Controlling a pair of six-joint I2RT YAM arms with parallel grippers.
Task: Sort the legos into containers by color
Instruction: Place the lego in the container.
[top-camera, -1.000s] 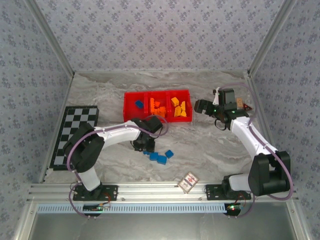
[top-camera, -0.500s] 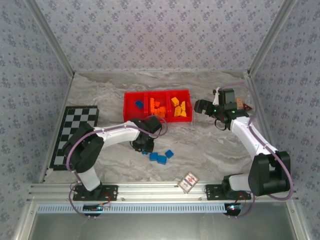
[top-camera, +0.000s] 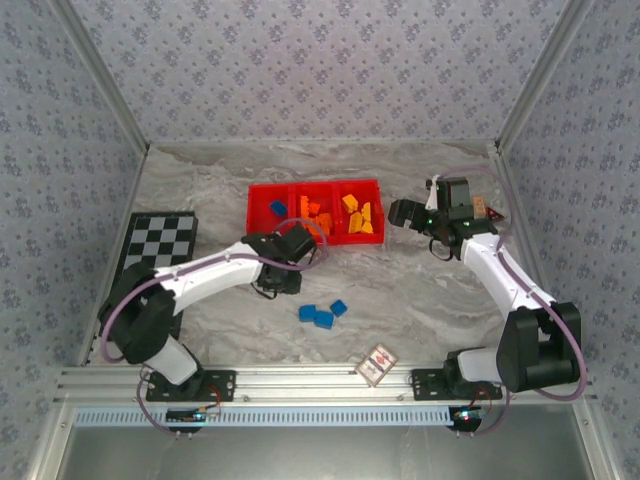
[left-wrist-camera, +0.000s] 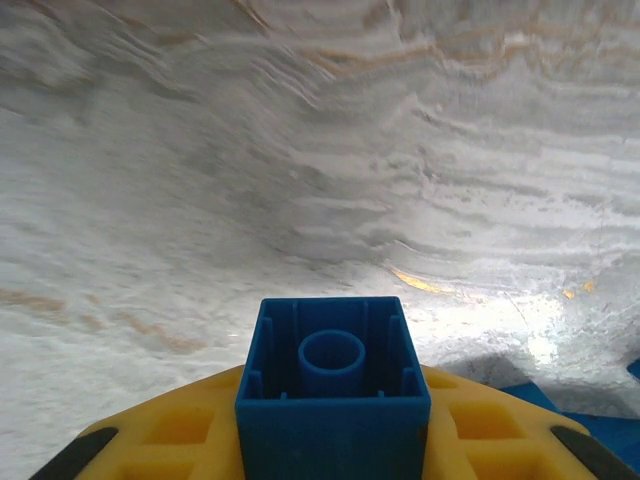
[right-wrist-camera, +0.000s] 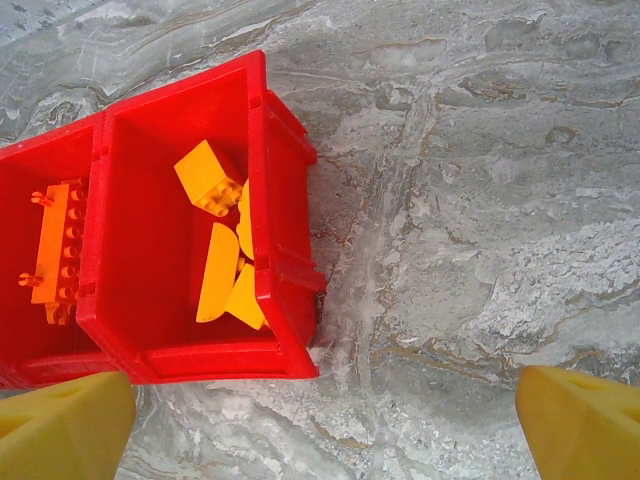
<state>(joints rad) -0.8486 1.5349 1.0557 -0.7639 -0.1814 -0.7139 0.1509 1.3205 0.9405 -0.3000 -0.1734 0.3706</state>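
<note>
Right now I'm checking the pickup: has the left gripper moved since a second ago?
Yes. The left gripper has drawn back from the loose blue bricks, toward the red tray.

We get bright, even light from overhead in the top view, just faint soft shadows on the table (top-camera: 420, 290). In the left wrist view the blue brick (left-wrist-camera: 333, 385) looks crisp, but the table behind it smears toward the top, and there's a glare patch lower right. Right wrist view's sharp; the red tray (right-wrist-camera: 285, 230) throws a thin shadow, and the yellow fingertips (right-wrist-camera: 60, 430) go soft in the corners.
</note>
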